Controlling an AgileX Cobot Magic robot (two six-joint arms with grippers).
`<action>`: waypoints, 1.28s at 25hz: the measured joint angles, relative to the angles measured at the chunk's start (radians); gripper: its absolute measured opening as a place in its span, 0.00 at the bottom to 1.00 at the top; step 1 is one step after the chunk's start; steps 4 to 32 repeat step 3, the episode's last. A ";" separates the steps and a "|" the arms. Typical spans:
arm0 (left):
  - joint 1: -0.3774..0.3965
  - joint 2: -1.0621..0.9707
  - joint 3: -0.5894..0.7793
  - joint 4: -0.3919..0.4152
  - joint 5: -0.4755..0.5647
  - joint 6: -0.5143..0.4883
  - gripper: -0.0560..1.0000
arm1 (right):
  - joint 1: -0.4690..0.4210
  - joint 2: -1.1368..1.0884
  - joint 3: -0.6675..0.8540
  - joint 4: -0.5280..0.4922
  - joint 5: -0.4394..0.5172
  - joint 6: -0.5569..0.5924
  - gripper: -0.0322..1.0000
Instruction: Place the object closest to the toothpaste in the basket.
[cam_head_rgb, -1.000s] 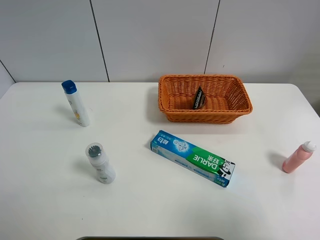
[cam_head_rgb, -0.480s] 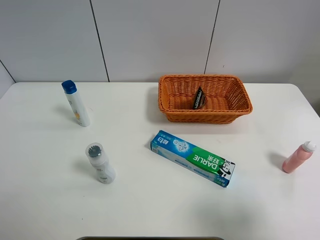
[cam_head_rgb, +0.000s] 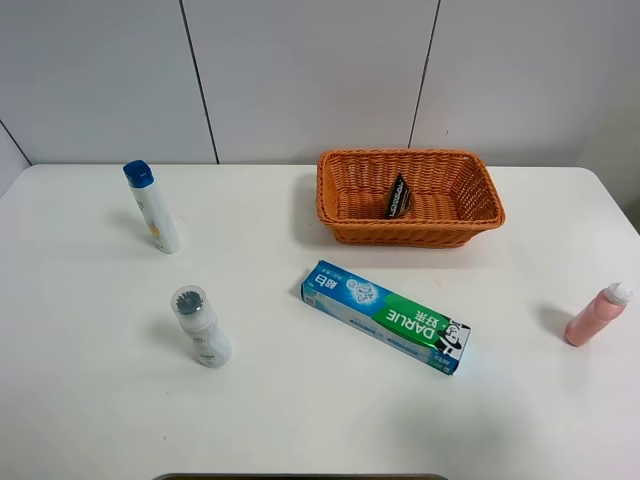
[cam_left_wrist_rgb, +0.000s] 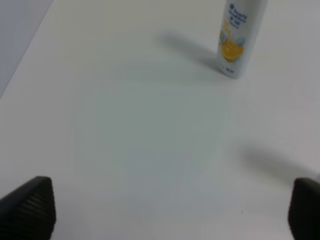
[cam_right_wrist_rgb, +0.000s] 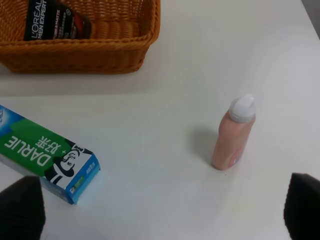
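Note:
The toothpaste box (cam_head_rgb: 386, 316), blue and green, lies flat at the table's middle. The orange wicker basket (cam_head_rgb: 410, 236) stands behind it with a black tube (cam_head_rgb: 397, 196) inside. A white bottle with a grey cap (cam_head_rgb: 200, 326) stands to the left and a pink bottle (cam_head_rgb: 597, 314) to the far right. No gripper shows in the exterior view. My right gripper (cam_right_wrist_rgb: 160, 210) is open and empty, with the pink bottle (cam_right_wrist_rgb: 233, 132), toothpaste box (cam_right_wrist_rgb: 45, 152) and basket (cam_right_wrist_rgb: 85, 57) ahead of it. My left gripper (cam_left_wrist_rgb: 165, 215) is open and empty over bare table.
A white bottle with a blue cap (cam_head_rgb: 152, 207) stands at the back left; its orange-labelled body shows in the left wrist view (cam_left_wrist_rgb: 239, 37). The table edge runs along the back and the wall stands behind the basket.

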 joint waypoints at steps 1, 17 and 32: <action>0.000 0.000 0.000 0.000 0.000 0.000 0.94 | 0.000 0.000 0.000 0.000 0.000 -0.001 0.99; 0.000 0.000 0.000 0.000 0.000 0.000 0.94 | 0.000 0.000 0.000 0.000 0.000 -0.001 0.99; 0.000 0.000 0.000 0.000 0.000 0.000 0.94 | 0.000 0.000 0.000 0.000 0.000 -0.001 0.99</action>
